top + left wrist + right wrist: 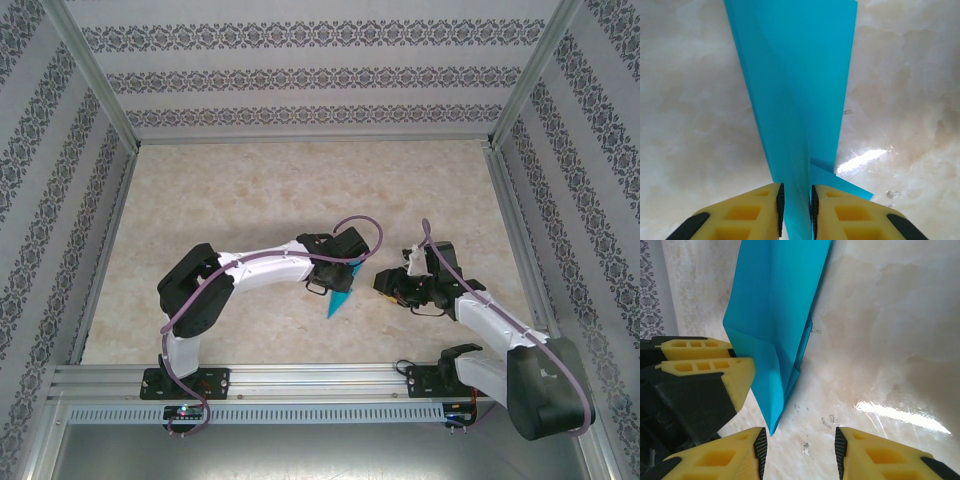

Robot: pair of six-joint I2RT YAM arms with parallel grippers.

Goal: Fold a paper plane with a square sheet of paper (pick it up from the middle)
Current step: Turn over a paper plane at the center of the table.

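Yellow left fingers (747, 215) are sitting closest to the lens. I'm seeing the left gripper (796, 212) closing on the paper plane (797, 75), black pads still apart around the fold. Teal paper is running straight away from the jaws and widening as it goes, with one long crease down its middle. A small flap is poking out to the right near the pads.

From the right wrist I'm watching the same plane (777, 300) passing beside the left gripper's yellow finger (737, 377). Its pointed tip is coming toward the lens and ending just above the right gripper's own left pad. Right gripper (800, 450) is standing open, jaws apart, with nothing between them but bare table (890, 340). Whether the tip is touching the table I cannot tell.

From overhead the plane (338, 298) is showing as a small teal wedge under the left gripper (335, 270), and the right gripper (388, 282) is just beside it, facing it. Both are sitting mid-table, nearer the front rail (300, 378). Open marbled surface is lying all around: plenty toward the patterned walls (310, 75), less toward the rail.
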